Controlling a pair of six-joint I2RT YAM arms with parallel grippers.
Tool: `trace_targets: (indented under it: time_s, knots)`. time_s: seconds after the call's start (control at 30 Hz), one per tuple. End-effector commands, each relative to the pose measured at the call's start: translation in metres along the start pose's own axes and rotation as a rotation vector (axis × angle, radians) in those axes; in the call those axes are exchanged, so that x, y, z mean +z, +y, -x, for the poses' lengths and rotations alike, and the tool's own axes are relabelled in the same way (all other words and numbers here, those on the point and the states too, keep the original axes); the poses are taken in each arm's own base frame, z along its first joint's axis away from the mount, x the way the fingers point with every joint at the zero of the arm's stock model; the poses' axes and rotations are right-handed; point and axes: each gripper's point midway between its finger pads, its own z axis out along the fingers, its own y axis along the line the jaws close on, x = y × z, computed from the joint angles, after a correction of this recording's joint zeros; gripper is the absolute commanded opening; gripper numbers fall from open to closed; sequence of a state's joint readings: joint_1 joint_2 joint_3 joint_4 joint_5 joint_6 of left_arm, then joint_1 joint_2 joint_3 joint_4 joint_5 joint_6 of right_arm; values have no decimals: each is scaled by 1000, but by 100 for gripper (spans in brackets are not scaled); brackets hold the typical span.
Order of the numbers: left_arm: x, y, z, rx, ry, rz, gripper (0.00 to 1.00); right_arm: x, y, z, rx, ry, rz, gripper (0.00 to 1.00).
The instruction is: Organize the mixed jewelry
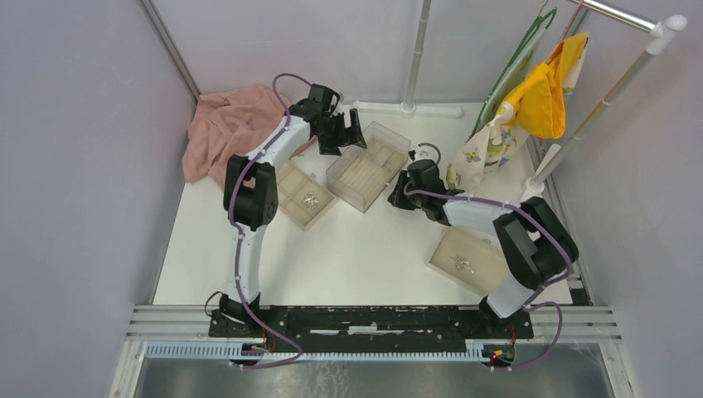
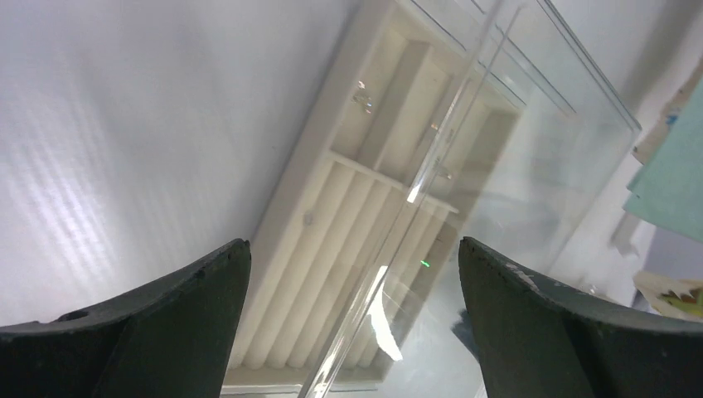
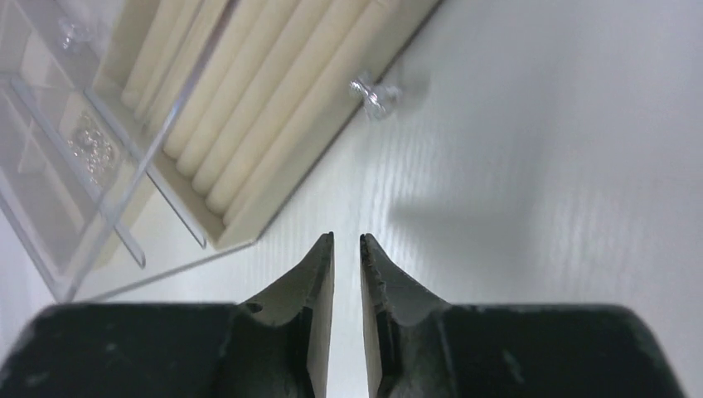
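The left gripper [image 2: 352, 249] held its fingers wide apart above the clear box [image 2: 539, 116]. The right gripper [image 3: 346, 242] showed a narrow, empty gap. A clear knob showed at upper centre of the right wrist view, on the side of the beige drawer in the box. Jewelry sat in two trays [image 1: 292, 184].

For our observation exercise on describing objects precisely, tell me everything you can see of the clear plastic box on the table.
The clear plastic box is rectangular, with glossy see-through walls that look like hard plastic. It sits flat on the white table, turned diagonally, next to a beige tray. Inside lies a beige insert: padded ridges at one end, small compartments at the other holding a few tiny shiny pieces. The left claw hangs open by its far corner; whether they touch is unclear.
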State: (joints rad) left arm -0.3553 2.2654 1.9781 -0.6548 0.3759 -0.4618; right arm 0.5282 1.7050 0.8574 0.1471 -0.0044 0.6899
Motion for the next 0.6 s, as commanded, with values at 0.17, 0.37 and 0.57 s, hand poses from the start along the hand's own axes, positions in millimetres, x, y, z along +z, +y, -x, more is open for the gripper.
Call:
trace_targets:
  time_s: [0.17,0.37,0.57]
  knots:
    - [-86,-7,58,122,-244,192,100,-80,-40,3,-139,-45,-175,41]
    - [-153,-15,48,151,-360,236,100,-146,-103,-9,-156,-43,-486,54]
    - [-197,-9,12,165,-382,276,100,-162,-126,-45,-33,-25,-538,64]
